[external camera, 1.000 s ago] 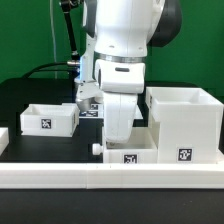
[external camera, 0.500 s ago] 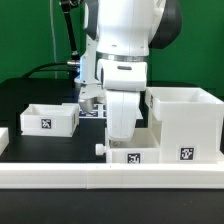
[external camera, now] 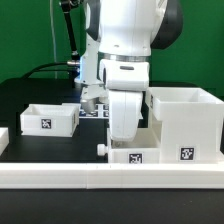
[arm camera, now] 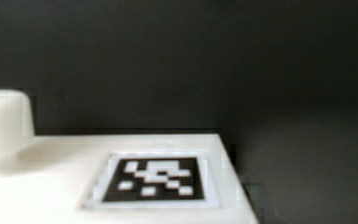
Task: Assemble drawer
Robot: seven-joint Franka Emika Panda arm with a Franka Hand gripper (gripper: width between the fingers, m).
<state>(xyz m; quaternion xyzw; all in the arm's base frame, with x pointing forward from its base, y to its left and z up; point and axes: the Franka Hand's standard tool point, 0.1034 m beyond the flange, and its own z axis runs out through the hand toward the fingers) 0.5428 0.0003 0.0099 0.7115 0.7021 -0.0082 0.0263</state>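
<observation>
A small white drawer tray (external camera: 150, 156) with a black-and-white tag stands at the front, right beside the tall white drawer shell (external camera: 185, 125) on the exterior view's right. A white knob (external camera: 101, 150) sticks out of the tray's left end. My gripper (external camera: 122, 138) reaches down into this tray, and its fingers are hidden behind the hand and the tray wall. The wrist view shows only a white tray surface with a tag (arm camera: 155, 178) and the knob (arm camera: 2, 125); no fingers show. A second tray (external camera: 45, 119) stands apart on the left.
A long white border rail (external camera: 100, 179) runs along the front edge. The marker board (external camera: 92, 111) lies behind the arm. Black cables hang at the back left. The table top is black.
The arm and the front tray have shifted slightly towards the exterior view's right, closer to the shell. The left tray has not moved, but the shell has shifted slightly right.
</observation>
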